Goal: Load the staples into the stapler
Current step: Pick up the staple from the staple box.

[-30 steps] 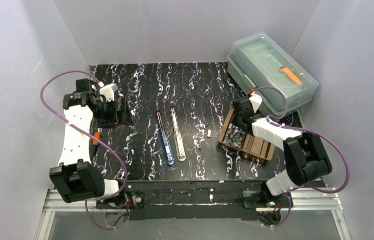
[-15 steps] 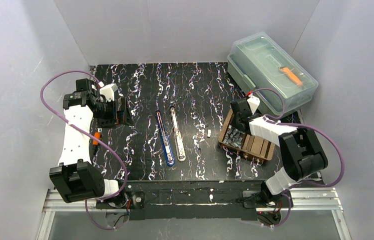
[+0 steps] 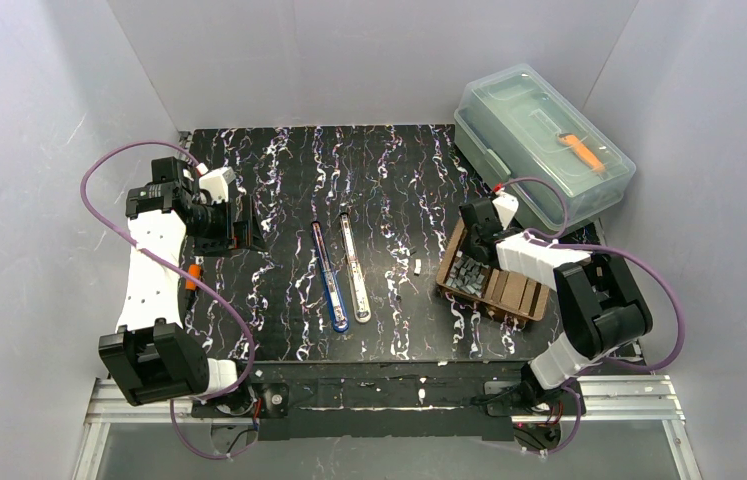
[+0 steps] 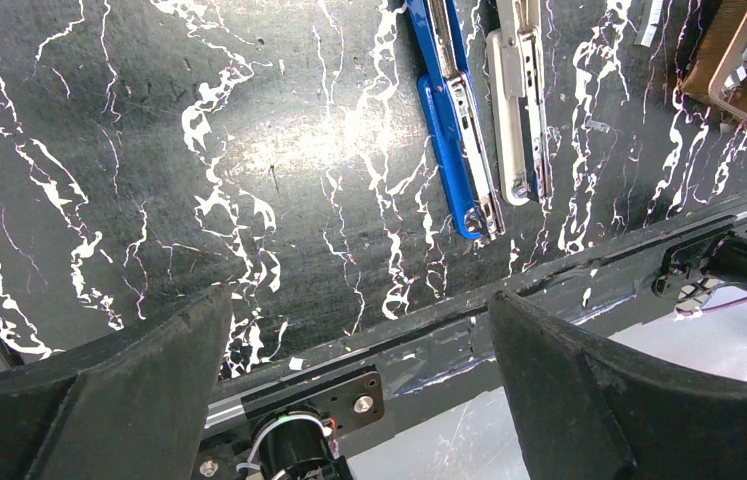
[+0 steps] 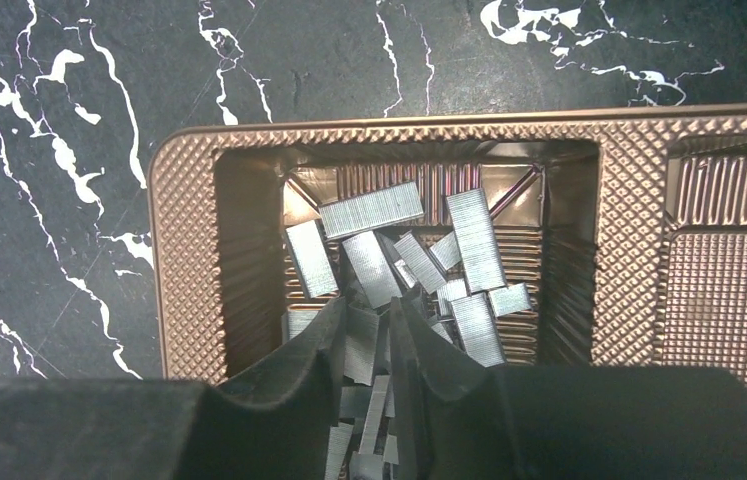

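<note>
Your right gripper is down in the end compartment of the brown ribbed plastic tray. Its fingers are nearly together among the short silvery-grey staple strips. They hide the near part of the pile, so you cannot tell whether a strip is pinched. Your left gripper hangs spread wide over the black white-veined mat. The opened blue stapler and white stapler lie cut off at the left wrist view's top edge.

Left stapler, right stapler side by side mid-table. Loose staple strip right of them. Further right, tray; staples in end compartment nearest staplers. Lidded box behind tray.
</note>
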